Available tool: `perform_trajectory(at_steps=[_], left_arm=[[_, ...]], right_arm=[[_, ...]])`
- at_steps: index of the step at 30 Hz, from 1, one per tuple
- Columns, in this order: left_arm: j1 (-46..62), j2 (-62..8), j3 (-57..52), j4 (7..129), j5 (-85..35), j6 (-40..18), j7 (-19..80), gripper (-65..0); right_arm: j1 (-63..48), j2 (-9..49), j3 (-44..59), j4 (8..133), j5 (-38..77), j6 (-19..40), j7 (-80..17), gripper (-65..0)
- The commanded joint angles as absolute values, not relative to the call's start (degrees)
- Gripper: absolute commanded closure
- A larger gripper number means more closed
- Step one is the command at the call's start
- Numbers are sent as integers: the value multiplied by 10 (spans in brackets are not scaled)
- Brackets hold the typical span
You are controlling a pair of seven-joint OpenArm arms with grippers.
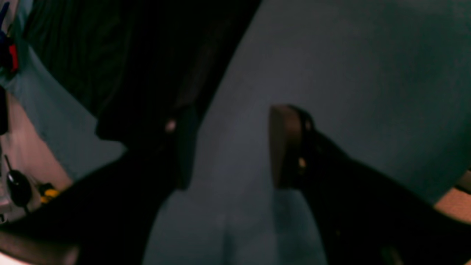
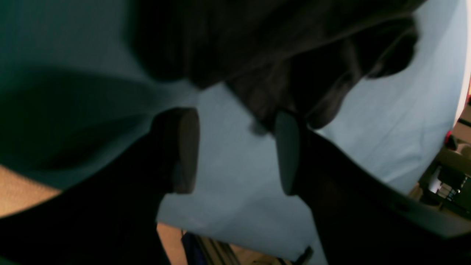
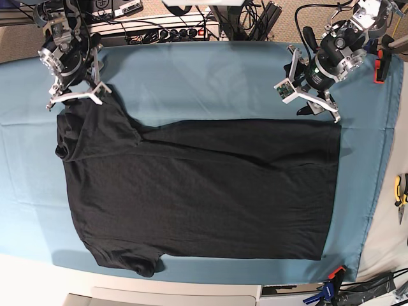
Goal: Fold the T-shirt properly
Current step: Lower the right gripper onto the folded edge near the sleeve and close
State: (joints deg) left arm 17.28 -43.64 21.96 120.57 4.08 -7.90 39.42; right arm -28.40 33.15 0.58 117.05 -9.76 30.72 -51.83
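Black T-shirt flat, both open pincers at its far corners

Black T-shirt flat on teal table cloth

The T-shirt is plain black all over, with no graphic showing on the upturned side. Under it lies a teal blue table cloth, plain and unpatterned, paler at the near edge. The left gripper and the right gripper have white fingers on black and silver bodies. At the far right sits a red-and-black clamp; at the right edge, yellow-handled pliers.
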Motion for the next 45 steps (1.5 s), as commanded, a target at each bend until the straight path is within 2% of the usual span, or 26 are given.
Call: perform_trajectory(at_steps=[1, 14, 22, 23, 28, 34, 37, 45], left_arm=[[170, -443, 214, 1215, 45, -73, 385, -322], [170, -443, 214, 1215, 45, -73, 385, -322], [170, -443, 214, 1215, 64, -72, 385, -322], [170, -443, 214, 1215, 64, -72, 385, -322], [170, -443, 214, 1215, 64, -72, 385, -322], [170, -443, 214, 1215, 64, -72, 385, -322], [170, -443, 214, 1215, 64, -72, 385, -322], [170, -443, 214, 1215, 64, -72, 385, -322]], right_arm=[[-277, 339, 11, 1178, -102, 302, -512, -331], [-208, 339, -99, 1094, -138, 276, -523, -331], [-206, 329, -103, 1095, -155, 271, -525, -330], [-206, 329, -103, 1095, -156, 271, -526, -318], [-206, 329, -103, 1095, -157, 271, -542, -175], [-206, 329, -103, 1103, -168, 271, -557, -80], [-206, 329, -103, 1126, -177, 269, -557, -45], [-206, 329, -103, 1187, -225, 199, -550, -42]])
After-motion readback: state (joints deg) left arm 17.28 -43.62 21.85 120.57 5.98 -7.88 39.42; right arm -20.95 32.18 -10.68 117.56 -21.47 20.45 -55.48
